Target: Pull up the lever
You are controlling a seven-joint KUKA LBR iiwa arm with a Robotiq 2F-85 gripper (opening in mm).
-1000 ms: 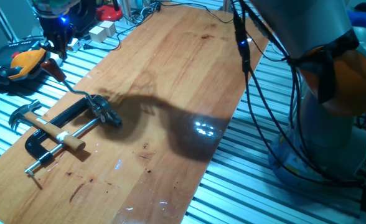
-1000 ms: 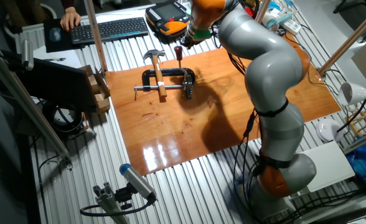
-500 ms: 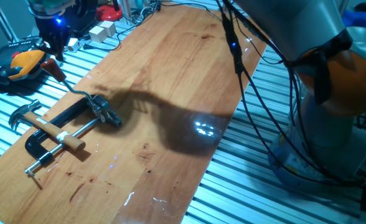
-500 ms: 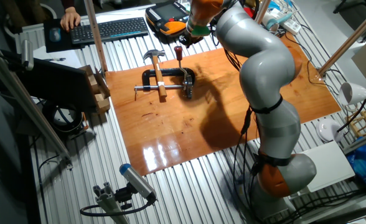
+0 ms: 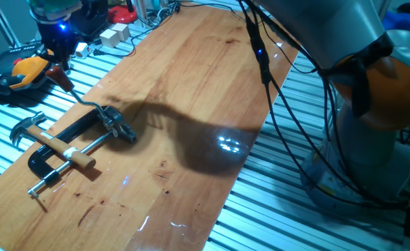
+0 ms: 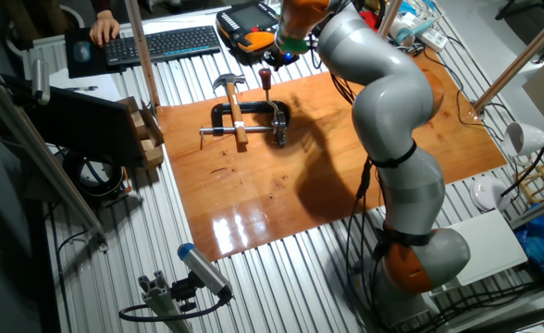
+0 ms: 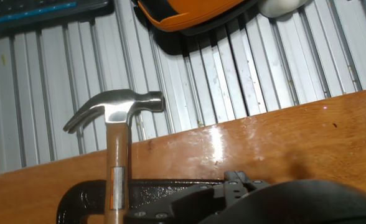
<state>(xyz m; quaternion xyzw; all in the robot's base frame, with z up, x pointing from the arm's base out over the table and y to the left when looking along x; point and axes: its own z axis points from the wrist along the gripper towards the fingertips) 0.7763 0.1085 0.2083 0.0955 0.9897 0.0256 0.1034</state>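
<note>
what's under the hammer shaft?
The black clamp frame and the clamp's silver rod pass beneath the hammer shaft, on the wooden board. What lies directly under the crossing is covered.

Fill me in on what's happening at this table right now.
A KUKA arm has its gripper at the reddish tip of the lever on a black bar clamp lying on the wooden board. The lever stands raised off the clamp head. A hammer lies across the clamp, untouched. The fingers are not closed on the tip; whether they are closed at all cannot be told from these views.
</note>
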